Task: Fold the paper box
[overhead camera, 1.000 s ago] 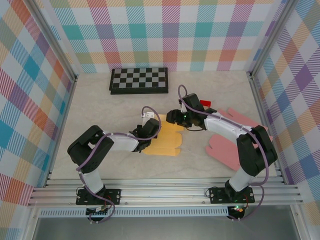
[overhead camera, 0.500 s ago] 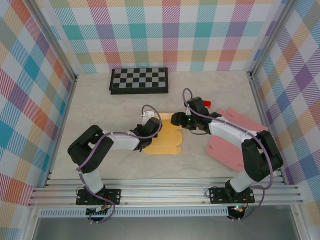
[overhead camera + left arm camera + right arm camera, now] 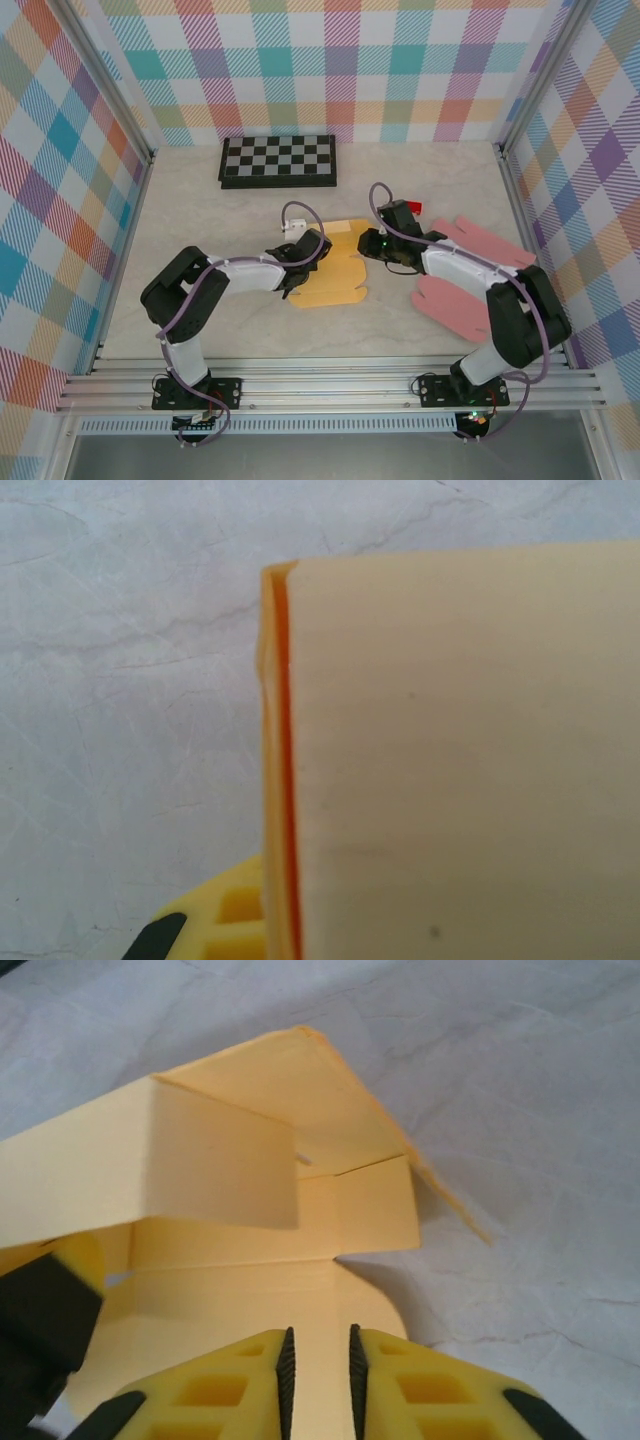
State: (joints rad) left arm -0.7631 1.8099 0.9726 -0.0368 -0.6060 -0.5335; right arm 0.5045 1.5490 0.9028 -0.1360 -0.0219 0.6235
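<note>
While paper box [image 3: 335, 272] is kept at table [image 3: 430, 195] ctr, L claw [image 3: 303, 262] is clamped shut on its 9 o'clock edge; R claw [image 3: 318, 1360] is narrowed to slit over 3 o'clock flap [image 3: 330, 1290], grip unconfirmed. Risk: flap torn or creased off-line if pulled against L clamp.

We see the paper box [image 3: 335, 272] in pale yellow-orange, its edge a deeper orange in the left wrist view; the chessboard [image 3: 278, 160] in black and white checks with a black border; the flat sheets [image 3: 462, 285] in plain pink; a small piece [image 3: 411, 208] in red; the table [image 3: 200, 215] in off-white with faint grey veining; the walls [image 3: 330, 70] in pastel plaid; the right gripper [image 3: 318, 1345] in yellow with black pads.
</note>
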